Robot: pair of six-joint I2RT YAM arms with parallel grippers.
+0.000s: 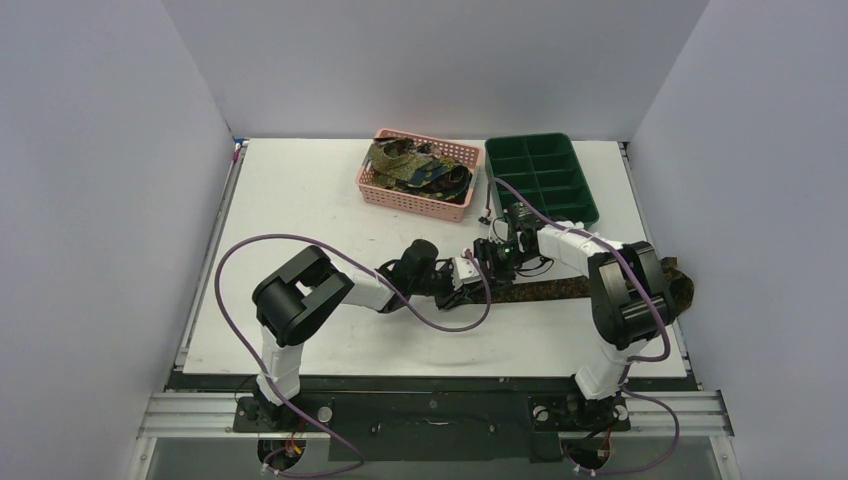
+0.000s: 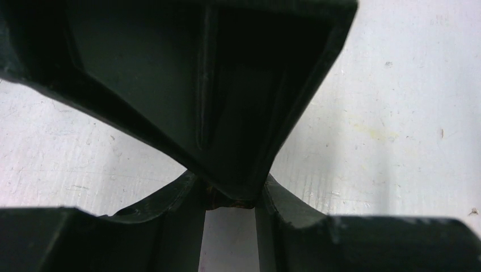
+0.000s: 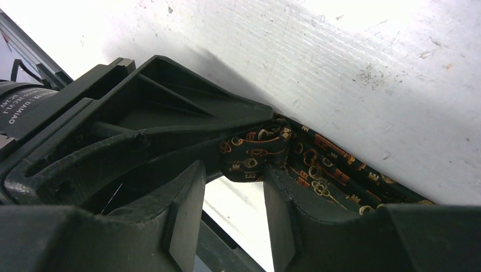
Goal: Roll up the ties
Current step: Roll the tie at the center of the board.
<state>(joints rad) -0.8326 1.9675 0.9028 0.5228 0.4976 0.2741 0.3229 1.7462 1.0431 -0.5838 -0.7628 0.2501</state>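
Right wrist shows DAMIAO lettering on motor, key-patterned tie.

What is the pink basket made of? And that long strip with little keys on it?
The pink basket looks like moulded plastic: stiff mesh walls. The tie seems soft fabric, maybe silky: it curls over and bears fine gold keys.

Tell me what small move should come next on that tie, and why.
Probably the left pincer should wind the tie's rolled end one more turn along the flat strip: it seems to pinch that small roll, the right pincer is closing around it, and most of the tie is unrolled.
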